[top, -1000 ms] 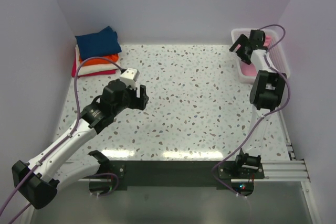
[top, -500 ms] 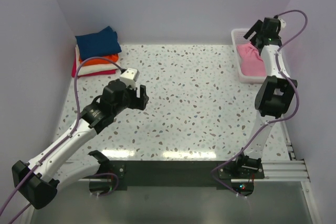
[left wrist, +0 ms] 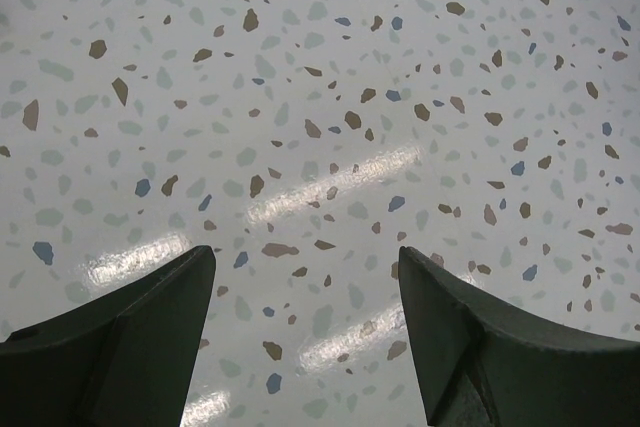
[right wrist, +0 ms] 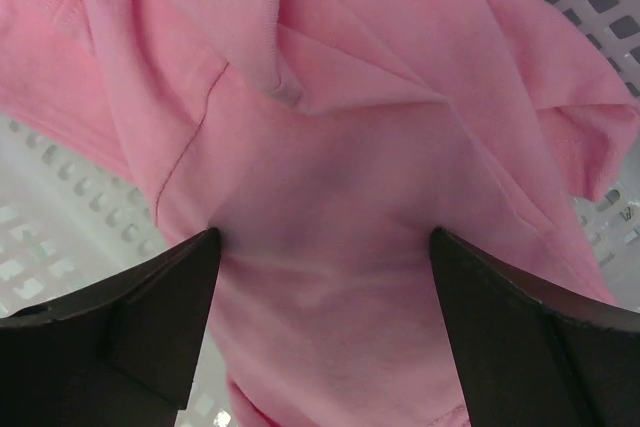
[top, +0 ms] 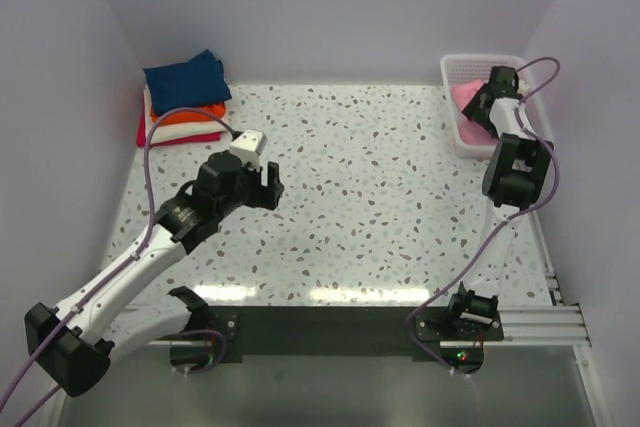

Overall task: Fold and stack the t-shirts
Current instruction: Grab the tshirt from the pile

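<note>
The right tool [right wrist: 322, 242] is observed with fingers spread wide, positioned against the crumpled light pink t-shirt [right wrist: 330, 147], which lies in the white mesh basket [top: 470, 65] at the far right of the worktop [top: 380, 187]. The left tool [left wrist: 305, 257] is held apart above bare worktop. A folded stack [top: 180, 115] is noted far left, with the navy t-shirt [top: 185, 75] uppermost.

The speckled table [top: 350, 177] carries a stack of folded t-shirts [top: 185, 97] far left and a white mesh basket [top: 468, 60] far right.
</note>
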Motion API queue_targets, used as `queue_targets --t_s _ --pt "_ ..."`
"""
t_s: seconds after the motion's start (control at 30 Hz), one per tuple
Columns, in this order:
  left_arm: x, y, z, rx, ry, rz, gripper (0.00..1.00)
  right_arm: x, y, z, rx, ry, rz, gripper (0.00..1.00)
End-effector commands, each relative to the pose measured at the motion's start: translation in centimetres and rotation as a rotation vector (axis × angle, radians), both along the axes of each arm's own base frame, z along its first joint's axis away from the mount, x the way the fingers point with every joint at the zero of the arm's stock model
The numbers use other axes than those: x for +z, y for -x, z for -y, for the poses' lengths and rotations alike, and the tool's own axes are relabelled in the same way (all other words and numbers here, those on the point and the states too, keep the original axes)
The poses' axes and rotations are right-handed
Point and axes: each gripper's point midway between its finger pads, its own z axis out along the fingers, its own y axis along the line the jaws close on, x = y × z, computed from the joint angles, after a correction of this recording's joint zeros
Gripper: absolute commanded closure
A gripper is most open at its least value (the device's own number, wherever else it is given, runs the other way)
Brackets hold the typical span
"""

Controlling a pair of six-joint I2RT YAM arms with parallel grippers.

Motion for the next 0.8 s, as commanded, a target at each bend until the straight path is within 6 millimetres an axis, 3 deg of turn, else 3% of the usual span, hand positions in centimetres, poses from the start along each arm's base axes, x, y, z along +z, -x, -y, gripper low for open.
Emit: queue_targets --t_s 0.0,0.3,0.77 --pt "0.6 -0.7 0.2 -0.002 0.020 0.036 0.21 2.3 -0.6 0.8 -0.011 0.043 0.026 0.11" --pt "0.5 -0.8 0.4 -0.014 0.028 0.027 0.21 1.5 -0.7 0.8 0.007 0.047 0.000 0.23" --pt "0.7 -0.4 0.6 -0.032 0.044 0.026 0.21 -0.2 1.4 -0.3 0.012 0.108 -0.080 0.20"
